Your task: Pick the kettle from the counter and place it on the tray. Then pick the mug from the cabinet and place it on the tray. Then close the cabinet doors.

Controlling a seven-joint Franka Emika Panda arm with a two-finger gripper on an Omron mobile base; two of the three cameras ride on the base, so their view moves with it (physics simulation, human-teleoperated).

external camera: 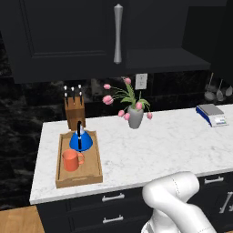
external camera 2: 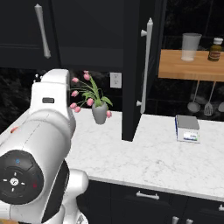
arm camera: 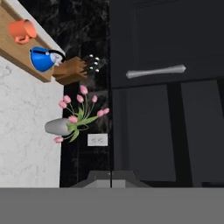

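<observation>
The blue kettle [external camera: 81, 141] and the orange-red mug [external camera: 72, 160] both stand in the wooden tray [external camera: 93, 172] at the left end of the counter [external camera: 150, 145]. The hand view, rolled on its side, shows the mug [arm camera: 22, 29], the kettle [arm camera: 42, 59] and the tray [arm camera: 13, 54] at its upper left. The cabinet's left door [external camera: 63, 36] is closed, with its silver handle [external camera: 118, 34] upright. Its right door [external camera 2: 131, 87] stands open, edge-on to the right base view. My gripper [arm camera: 111, 178] is shut on nothing, in front of the cabinet [arm camera: 144, 131].
A knife block [external camera: 74, 113] stands behind the tray. A grey vase of pink tulips [external camera: 135, 116] sits mid-counter below a wall outlet [external camera: 141, 81]. A kitchen scale [external camera 2: 188, 128] lies to the right. A wooden shelf [external camera 2: 175, 72] carries a cup and a bottle, with utensils hanging below.
</observation>
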